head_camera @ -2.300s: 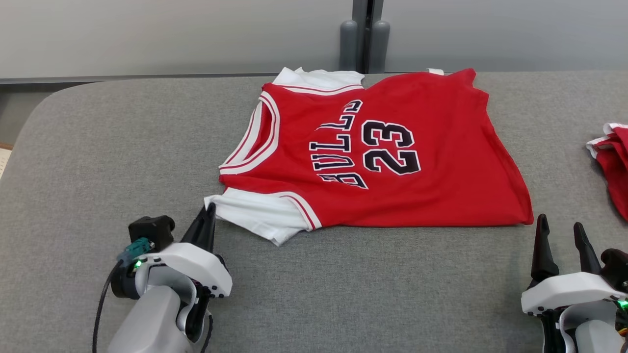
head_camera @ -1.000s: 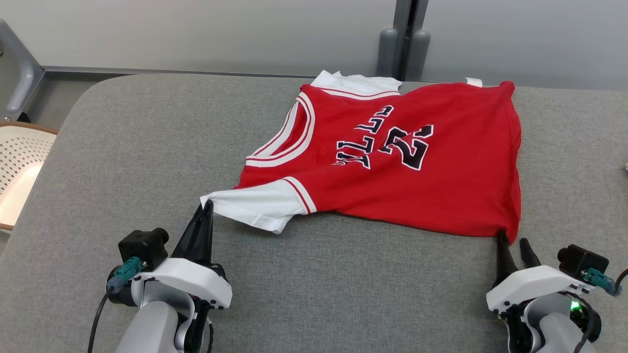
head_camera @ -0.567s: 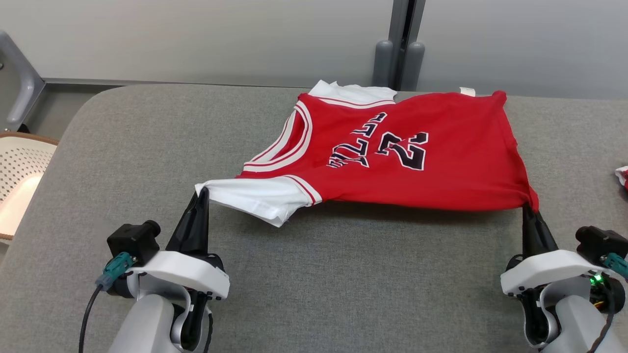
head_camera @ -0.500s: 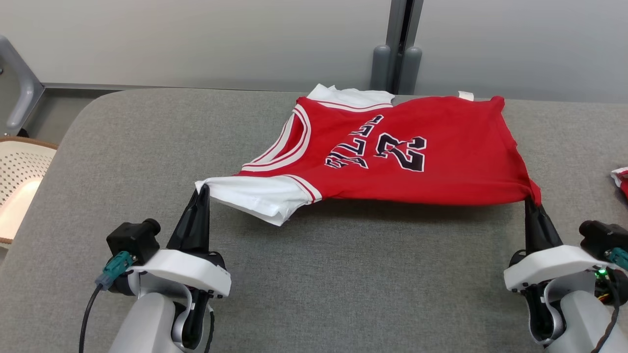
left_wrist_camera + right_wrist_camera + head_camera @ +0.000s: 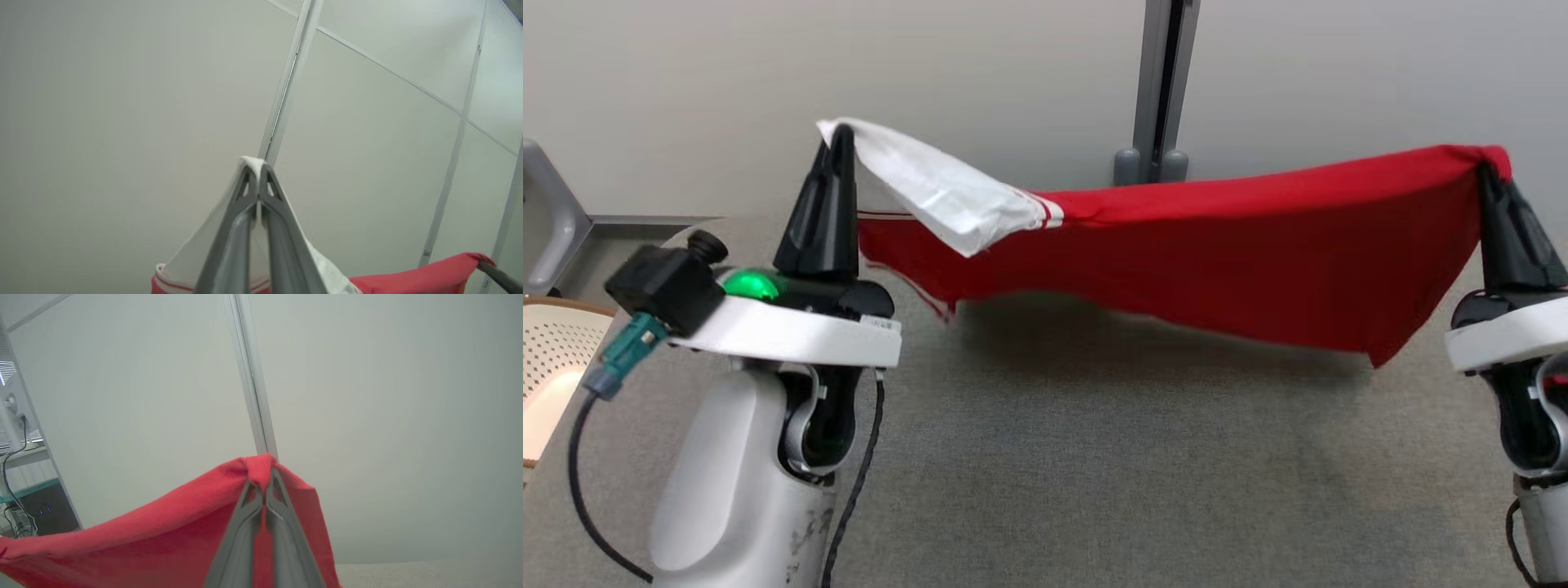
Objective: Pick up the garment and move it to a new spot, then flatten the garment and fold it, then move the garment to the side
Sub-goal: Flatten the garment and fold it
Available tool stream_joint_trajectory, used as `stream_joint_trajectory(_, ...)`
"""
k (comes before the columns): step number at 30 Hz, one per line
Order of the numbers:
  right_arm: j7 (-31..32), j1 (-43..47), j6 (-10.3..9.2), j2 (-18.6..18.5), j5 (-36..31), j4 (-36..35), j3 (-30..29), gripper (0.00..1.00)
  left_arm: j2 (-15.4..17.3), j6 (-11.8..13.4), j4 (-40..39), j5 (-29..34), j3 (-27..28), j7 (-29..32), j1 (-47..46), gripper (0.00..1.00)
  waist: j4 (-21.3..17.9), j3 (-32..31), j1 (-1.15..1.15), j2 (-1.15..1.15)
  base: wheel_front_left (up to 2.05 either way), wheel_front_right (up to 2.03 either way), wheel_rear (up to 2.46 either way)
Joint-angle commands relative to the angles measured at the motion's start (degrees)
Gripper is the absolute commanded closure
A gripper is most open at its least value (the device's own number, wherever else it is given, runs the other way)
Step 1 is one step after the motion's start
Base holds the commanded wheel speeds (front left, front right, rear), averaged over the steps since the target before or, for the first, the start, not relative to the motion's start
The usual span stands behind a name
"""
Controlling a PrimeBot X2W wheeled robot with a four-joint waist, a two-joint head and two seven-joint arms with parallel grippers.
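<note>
The garment (image 5: pixel 1217 245), a red jersey with white sleeves, hangs in the air between my two raised grippers, sagging over the grey table (image 5: pixel 1094 457). My left gripper (image 5: pixel 837 139) is shut on the tip of the white sleeve (image 5: pixel 931 188). In the left wrist view that gripper (image 5: pixel 257 171) pinches white cloth (image 5: pixel 192 257). My right gripper (image 5: pixel 1486 167) is shut on the jersey's red hem corner. The right wrist view shows the right gripper (image 5: pixel 265 477) with red fabric (image 5: pixel 163 539) bunched over its tips.
A pale wall (image 5: pixel 849 73) with a grey vertical post (image 5: pixel 1156 82) stands behind the table. A cream perforated basket (image 5: pixel 547 359) sits off the table's left edge. Shelving with cables (image 5: pixel 20 477) appears at the left in the right wrist view.
The right gripper closed on the hem corner, then both arms lifted the jersey off the table and stretched it in the air. The head camera has tilted up.
</note>
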Motion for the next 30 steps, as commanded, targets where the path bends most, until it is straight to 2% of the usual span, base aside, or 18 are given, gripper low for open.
stream_joint_trajectory(1, 2.0, -0.9, 0.00, -0.4, 0.2, -3.5, -1.0, 1.00, 0.3, 0.3, -3.6, -0.9, 0.6, 1.1, -2.2, 1.00, -0.3, -1.3, 0.00, 0.00, 0.00, 0.00, 0.00)
stream_joint_trajectory(6, 8.2, -2.1, 0.00, 0.8, 0.4, -12.2, -4.3, 1.00, 0.3, 2.5, -14.3, -4.3, 1.9, 5.1, -5.7, 1.00, -0.5, -2.3, 0.00, 0.00, 0.00, 0.00, 0.00)
stream_joint_trajectory(10, 14.1, -3.4, 0.00, 3.6, 1.3, -17.8, -6.6, 1.00, 0.3, 5.8, -20.9, -6.0, 2.0, 9.8, -8.4, 1.00, -0.6, -1.8, 0.00, 0.00, 0.00, 0.00, 0.00)
stream_joint_trajectory(16, 20.1, -8.2, 0.00, 5.9, -0.5, -19.9, -6.7, 1.00, 2.3, 8.2, -21.4, -5.3, 3.1, 14.3, -13.7, 1.00, -1.0, 1.9, 0.00, 0.00, 0.00, 0.00, 0.00)
stream_joint_trajectory(20, 22.2, -15.6, 0.00, 6.1, -2.5, -16.3, -5.1, 1.00, 3.7, 8.2, -15.5, -6.9, 5.1, 16.4, -20.7, 1.00, -1.0, 7.2, 0.00, 0.00, 0.00, 0.00, 0.00)
stream_joint_trajectory(24, 22.2, -26.3, 0.00, 6.9, -2.7, -8.8, -4.0, 1.00, 5.2, 7.5, -6.1, -8.8, 7.6, 17.0, -29.5, 1.00, -1.0, 12.8, 0.00, 0.00, 0.00, 0.00, 0.00)
stream_joint_trajectory(30, 14.6, -43.0, 0.00, 7.2, -5.5, 5.2, -3.4, 1.00, 8.2, 5.0, 6.0, -6.4, 9.3, 10.6, -43.0, 1.00, -0.4, 18.7, 0.00, 0.00, 0.00, 0.00, 0.00)
